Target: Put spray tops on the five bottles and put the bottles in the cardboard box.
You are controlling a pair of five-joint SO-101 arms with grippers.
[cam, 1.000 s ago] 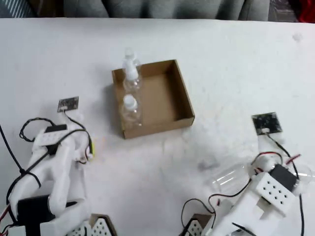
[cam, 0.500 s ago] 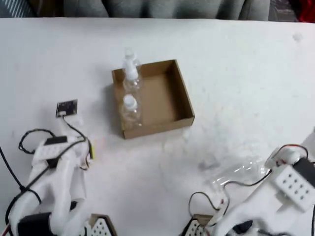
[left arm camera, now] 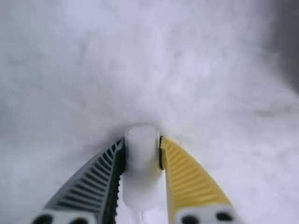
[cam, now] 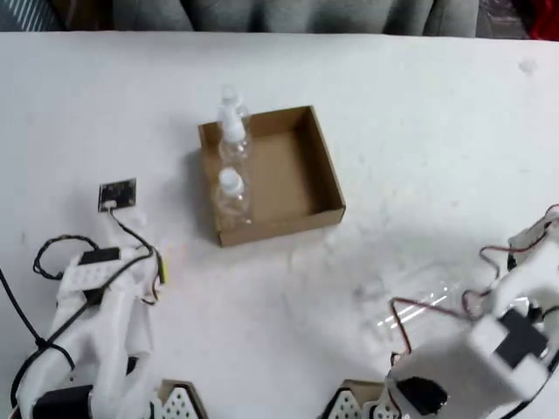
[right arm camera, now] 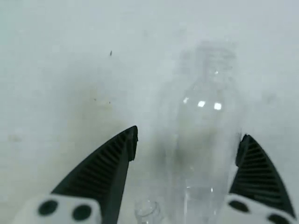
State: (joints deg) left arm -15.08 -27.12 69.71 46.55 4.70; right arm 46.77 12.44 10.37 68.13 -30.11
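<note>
The white surface (cam: 419, 105) takes up most of your high view. Your left arm (cam: 87, 332) sits low at that view's lower left, with a black cable looping beside it. Your right arm (cam: 489, 349) is folded over the lower right corner, with red and black wires running along it.

The cardboard box (cam: 288, 175) stands open near the middle of the surface, well apart from both arms. White-topped bottles (cam: 231, 196) stand in a row along the box's left wall. The top of the farthest one rises past the far rim, and you cannot tell whether that one stands inside the box or just behind it. The rest of the box floor is bare brown card.

A clear bottle (cam: 419, 305) lies on its side on the surface just beside your right arm. In the right wrist view it has no top on its threaded neck. Your right hand (right arm camera: 189, 135) is spread wide there, one of its black fingers (right arm camera: 112, 172) on each side of the bottle's body. Neither finger is closed against it.

Your left hand (left arm camera: 141, 143) is clamped on a white spray top (left arm camera: 140, 168), held above the white surface. The grey finger (left arm camera: 93, 186) presses one side of it and the yellow finger (left arm camera: 187, 186) the other.

A small dark board (cam: 118, 194) on a cable is carried on your left arm, left of the box.
</note>
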